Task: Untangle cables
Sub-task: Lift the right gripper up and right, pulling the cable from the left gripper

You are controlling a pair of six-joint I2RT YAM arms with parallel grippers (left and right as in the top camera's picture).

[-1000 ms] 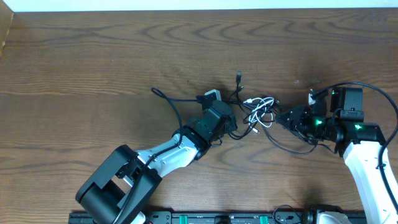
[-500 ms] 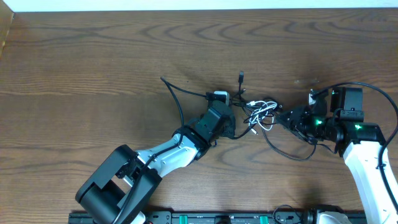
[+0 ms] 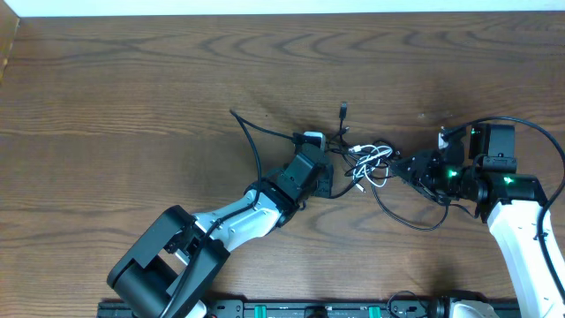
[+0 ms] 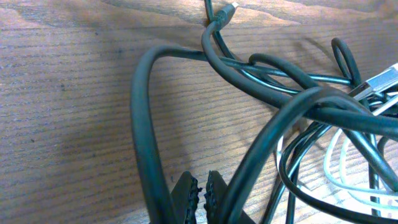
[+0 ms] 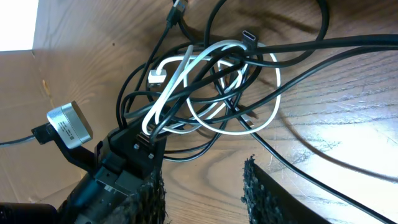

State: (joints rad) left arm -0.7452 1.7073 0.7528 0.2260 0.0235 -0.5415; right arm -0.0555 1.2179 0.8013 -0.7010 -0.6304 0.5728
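Your left claw (image 4: 198, 191) is clenched, tips nearly together, at the left edge of the tangle of cables (image 3: 366, 159). Black strands pass on both sides of it, and you cannot tell whether one is pinched. Your right claw (image 5: 202, 186) is released, with bare worktop (image 5: 348, 124) between its jaws. It sits just short of the tangle's right edge, so the tangle lies straight ahead of it. The tangle's long axis runs from claw to claw. The white cable (image 5: 217, 45) loops through its middle. From the tangle, one black strand loops out toward the right claw, and a plug end (image 3: 342, 109) points toward the worktop's far edge.
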